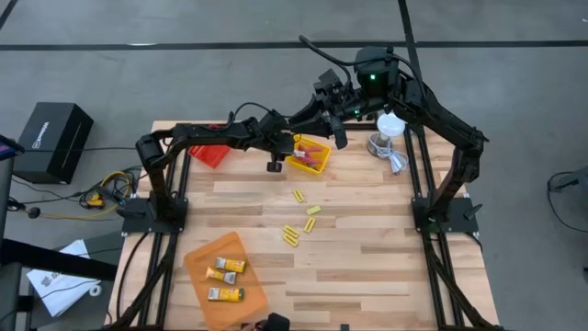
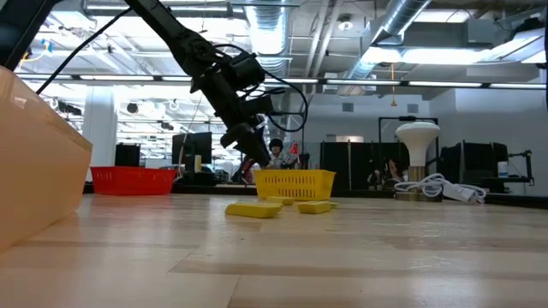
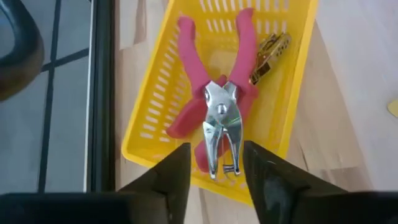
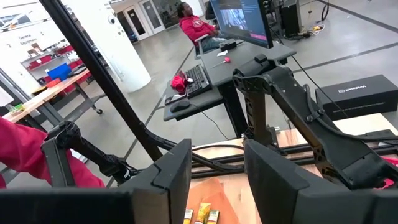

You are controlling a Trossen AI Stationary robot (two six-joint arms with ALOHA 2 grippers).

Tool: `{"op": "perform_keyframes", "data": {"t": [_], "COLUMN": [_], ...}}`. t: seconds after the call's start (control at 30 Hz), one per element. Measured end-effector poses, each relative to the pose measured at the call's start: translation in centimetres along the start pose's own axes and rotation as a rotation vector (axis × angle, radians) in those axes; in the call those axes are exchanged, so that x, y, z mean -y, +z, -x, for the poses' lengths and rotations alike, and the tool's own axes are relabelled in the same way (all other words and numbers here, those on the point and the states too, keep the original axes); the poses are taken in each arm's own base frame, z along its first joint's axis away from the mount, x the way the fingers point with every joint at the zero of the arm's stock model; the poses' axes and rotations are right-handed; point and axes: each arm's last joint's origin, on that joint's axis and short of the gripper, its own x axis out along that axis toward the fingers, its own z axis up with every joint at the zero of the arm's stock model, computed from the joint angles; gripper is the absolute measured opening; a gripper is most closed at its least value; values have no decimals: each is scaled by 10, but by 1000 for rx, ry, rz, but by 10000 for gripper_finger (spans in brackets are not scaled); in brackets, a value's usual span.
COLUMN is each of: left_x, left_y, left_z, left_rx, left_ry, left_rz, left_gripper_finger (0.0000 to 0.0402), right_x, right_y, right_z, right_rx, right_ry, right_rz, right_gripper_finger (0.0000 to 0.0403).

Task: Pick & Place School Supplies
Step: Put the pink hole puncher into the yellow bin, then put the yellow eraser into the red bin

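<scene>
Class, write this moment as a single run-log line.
left gripper: jaws open above yellow basket | pink-handled pliers: lying in basket, not held | right gripper: raised, jaws open, empty

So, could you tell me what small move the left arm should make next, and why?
Probably lift the left hand straight up and away from the yellow tray. Its fingers stand apart with nothing between them, and the pink-handled pliers already lie inside the tray, so this placement looks done while yellow packs wait on the table.

place: lab/workshop | cues: ceiling ducts [image 2: 402, 26], desk (monitor) [image 4: 249, 65], concrete floor [image 1: 92, 55]
</scene>
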Motion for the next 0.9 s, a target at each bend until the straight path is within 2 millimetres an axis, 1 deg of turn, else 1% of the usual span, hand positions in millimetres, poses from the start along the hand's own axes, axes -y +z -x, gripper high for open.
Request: {"op": "perform_keyframes", "data": {"t": [0.13,0.3,0.4,0.5,0.6,0.67,0.77,0.8,0.9], "left_x": [0,0,-2,-4,-4,-5,-5,-4,8], "left_y": [1,2,6,14,27,37,49,52,61], "left_z": [0,1,6,19,47,73,112,125,158], "left_rx": [7,9,29,65,150,240,373,409,457], "left_ry": [4,5,22,39,28,-19,-109,-142,-200], "left_rz": [-3,0,34,117,241,370,599,651,716], "left_gripper_finger": [165,176,176,176,177,177,177,177,175], "right_x": [0,0,0,-1,-6,-9,-12,-11,-11], "right_y": [0,0,0,2,9,16,25,27,30], "right_z": [0,0,0,0,-1,0,3,4,7], "right_rx": [0,0,2,23,93,162,248,266,292], "right_ry": [0,0,0,6,30,47,62,60,51], "right_rz": [0,1,4,54,163,227,280,292,343], "right_gripper_finger": [141,139,139,141,141,141,142,143,145]}}
